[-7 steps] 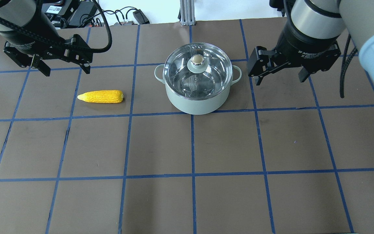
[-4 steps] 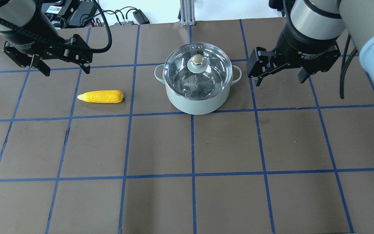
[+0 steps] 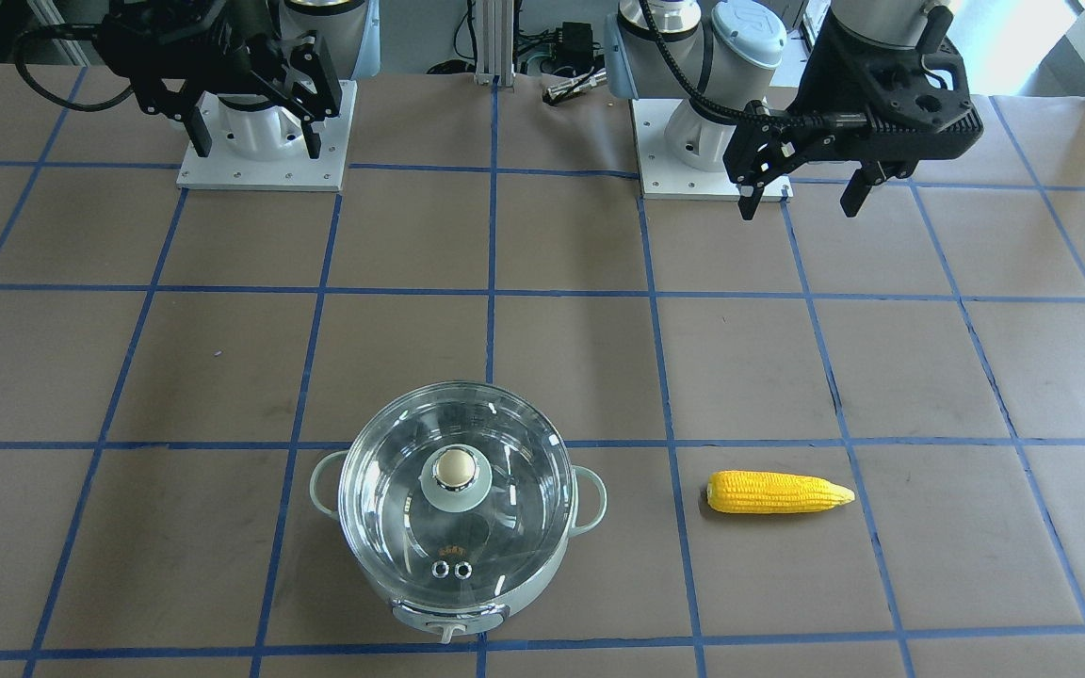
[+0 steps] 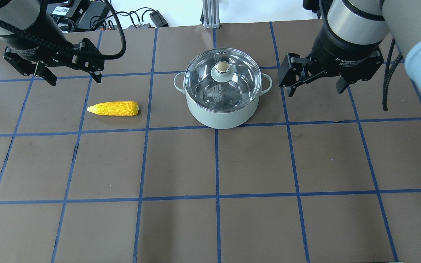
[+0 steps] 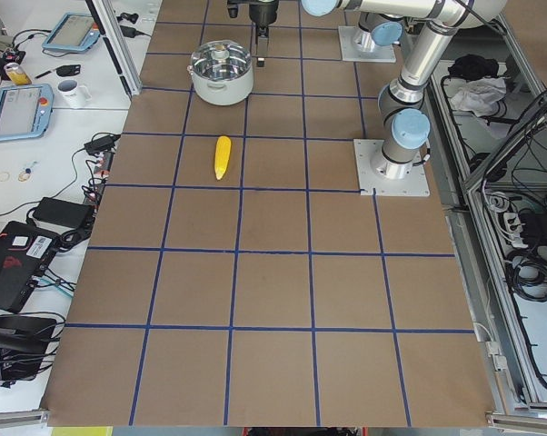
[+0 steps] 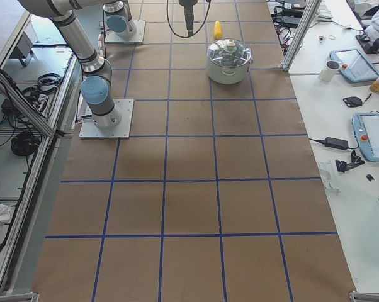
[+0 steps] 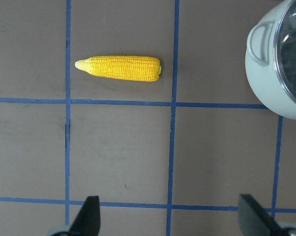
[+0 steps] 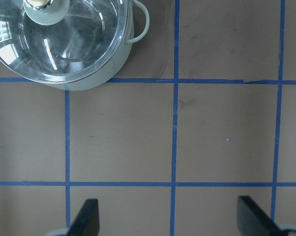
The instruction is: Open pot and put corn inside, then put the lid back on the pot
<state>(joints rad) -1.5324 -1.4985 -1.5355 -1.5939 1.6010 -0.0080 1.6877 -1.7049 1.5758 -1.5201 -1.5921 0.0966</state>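
The mint-green pot [image 4: 220, 114] stands mid-table with the glass lid [image 4: 232, 78] closed on it, beige knob [image 4: 222, 67] on top. It also shows in the front view [image 3: 542, 589] and the right wrist view [image 8: 96, 81]. The yellow corn [image 4: 113, 108] lies on the table to the pot's left, pointed end away from the pot; it also shows in the left wrist view [image 7: 119, 68]. My left gripper [image 4: 72, 79] is open and empty, raised behind the corn. My right gripper [image 4: 314, 89] is open and empty, raised to the right of the pot.
Brown table [image 4: 217, 164] with a blue tape grid. Cables and electronics [image 4: 86, 16] lie beyond the far edge. The two arm bases [image 3: 265, 141] stand at the robot's side. A bench with tablets and a mug runs along the table's far side.
The right gripper has not moved. The left gripper, pot, lid and corn have not moved.
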